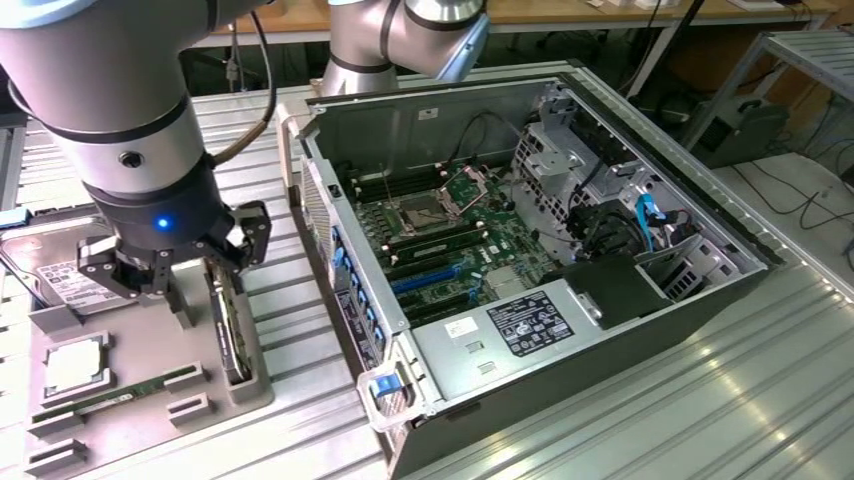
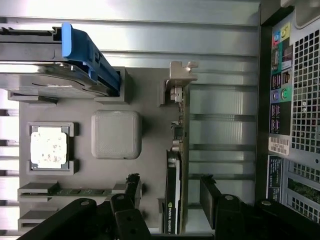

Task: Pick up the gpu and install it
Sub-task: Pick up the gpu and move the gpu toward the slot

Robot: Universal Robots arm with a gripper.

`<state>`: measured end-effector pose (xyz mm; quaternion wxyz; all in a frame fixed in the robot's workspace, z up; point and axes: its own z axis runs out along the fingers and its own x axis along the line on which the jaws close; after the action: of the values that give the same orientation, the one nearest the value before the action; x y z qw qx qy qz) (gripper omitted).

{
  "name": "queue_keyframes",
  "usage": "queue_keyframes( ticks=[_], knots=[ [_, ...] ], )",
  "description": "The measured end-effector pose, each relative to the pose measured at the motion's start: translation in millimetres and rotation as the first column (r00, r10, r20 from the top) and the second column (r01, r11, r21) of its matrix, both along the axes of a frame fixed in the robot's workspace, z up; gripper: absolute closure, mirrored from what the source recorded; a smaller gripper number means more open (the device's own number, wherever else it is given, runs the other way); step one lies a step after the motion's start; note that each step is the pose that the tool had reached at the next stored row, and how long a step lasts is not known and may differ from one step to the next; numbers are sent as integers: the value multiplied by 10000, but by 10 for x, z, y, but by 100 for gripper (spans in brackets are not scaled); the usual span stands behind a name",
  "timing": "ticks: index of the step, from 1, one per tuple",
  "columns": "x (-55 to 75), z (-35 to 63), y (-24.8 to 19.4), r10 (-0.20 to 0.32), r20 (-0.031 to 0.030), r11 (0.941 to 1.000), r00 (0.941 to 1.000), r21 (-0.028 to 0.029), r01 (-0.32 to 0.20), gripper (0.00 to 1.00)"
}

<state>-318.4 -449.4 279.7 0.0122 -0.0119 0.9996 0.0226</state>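
While claw hangs spread above gpu, wrist view reveals silver bracket.

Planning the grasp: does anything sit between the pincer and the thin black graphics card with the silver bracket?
Nothing visible does. The open pincer hangs over the thin black graphics card, standing on edge in the grey tray, one finger to each side.

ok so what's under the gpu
The gpu stands on edge in a slot of the grey tray. Its lower edge and the bit of tray right beneath it are covered.
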Motion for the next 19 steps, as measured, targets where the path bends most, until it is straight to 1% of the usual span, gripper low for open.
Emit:
queue_keyframes(
  ticks=[4,19],
  knots=[
    [2,-61,-8,-1,1,10000,10000,0,1,40],
    [50,-338,-8,-1,0,10000,10000,0,1,40]
  ],
)
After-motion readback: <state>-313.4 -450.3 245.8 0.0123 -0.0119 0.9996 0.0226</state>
